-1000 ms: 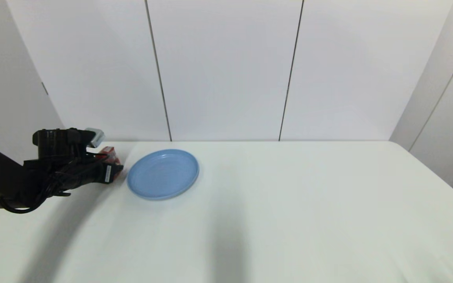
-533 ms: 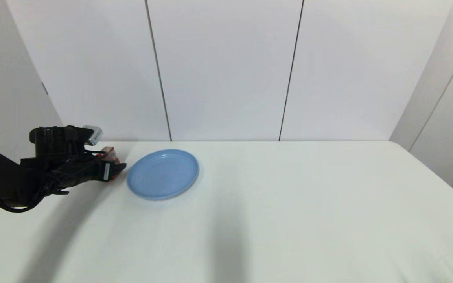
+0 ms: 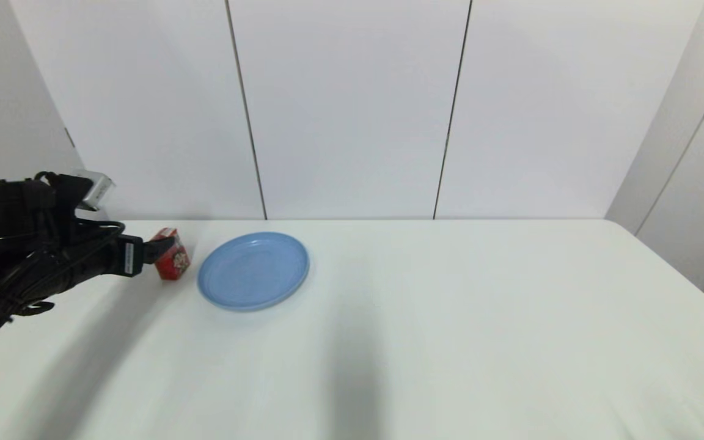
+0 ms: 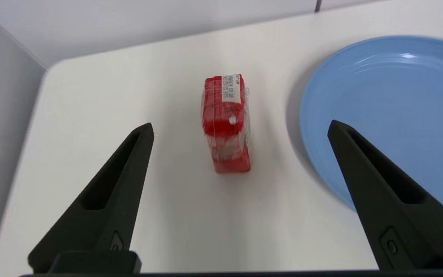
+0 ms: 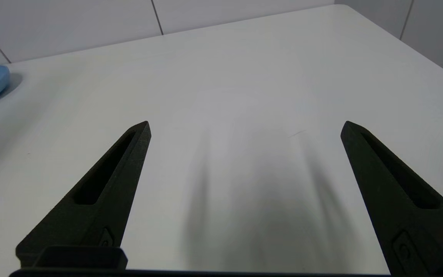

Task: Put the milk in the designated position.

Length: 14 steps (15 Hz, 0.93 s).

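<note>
glossy film-wrapped milk (image 4: 227, 123), glossy plate (image 4: 390, 107)

A white table (image 3: 450, 318) with rounded corners stands against pale wall panels (image 3: 352, 110) split by dark vertical seams; soft shadows fall across its top.

one milk carton (image 3: 172, 261), one blue plate (image 3: 253, 269), one white table (image 3: 450, 342), two end effectors
</note>
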{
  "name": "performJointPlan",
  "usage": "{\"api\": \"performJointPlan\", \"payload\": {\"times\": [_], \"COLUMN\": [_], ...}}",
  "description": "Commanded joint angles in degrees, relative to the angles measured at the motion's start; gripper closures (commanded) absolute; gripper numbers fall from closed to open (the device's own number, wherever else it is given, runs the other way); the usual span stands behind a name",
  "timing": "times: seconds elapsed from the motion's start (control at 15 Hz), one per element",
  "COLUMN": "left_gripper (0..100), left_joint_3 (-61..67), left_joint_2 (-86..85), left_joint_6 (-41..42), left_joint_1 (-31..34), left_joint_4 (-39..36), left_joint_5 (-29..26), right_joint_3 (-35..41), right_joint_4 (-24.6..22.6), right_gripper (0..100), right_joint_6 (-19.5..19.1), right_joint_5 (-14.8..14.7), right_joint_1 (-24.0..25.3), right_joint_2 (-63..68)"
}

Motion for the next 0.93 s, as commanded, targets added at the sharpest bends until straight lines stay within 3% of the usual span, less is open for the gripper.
{"api": "performJointPlan", "payload": {"times": [0.07,0.33,0.8,0.93], "left_gripper": [0,0,0,0], "left_joint_3": [12.7,22.8,29.1,32.2], "left_joint_2": [-22.8,-43.2,-75.0,-80.2], "left_joint_6": [-0.5,-1.2,-1.3,-1.3], "left_joint_1": [-0.4,-0.3,-3.1,-3.2], "left_joint_4": [-0.4,4.5,32.1,34.5], "left_joint_5": [-0.1,-0.3,0.1,0.2], "right_joint_3": [0.0,0.0,0.0,0.0], "right_joint_4": [0.0,0.0,0.0,0.0], "right_gripper": [0,0,0,0], "right_joint_6": [0.1,0.0,0.0,0.1], "right_joint_5": [0.0,0.0,0.0,0.0], "right_joint_1": [0.0,0.0,0.0,0.0], "right_joint_2": [0.1,0.1,0.1,0.1]}}
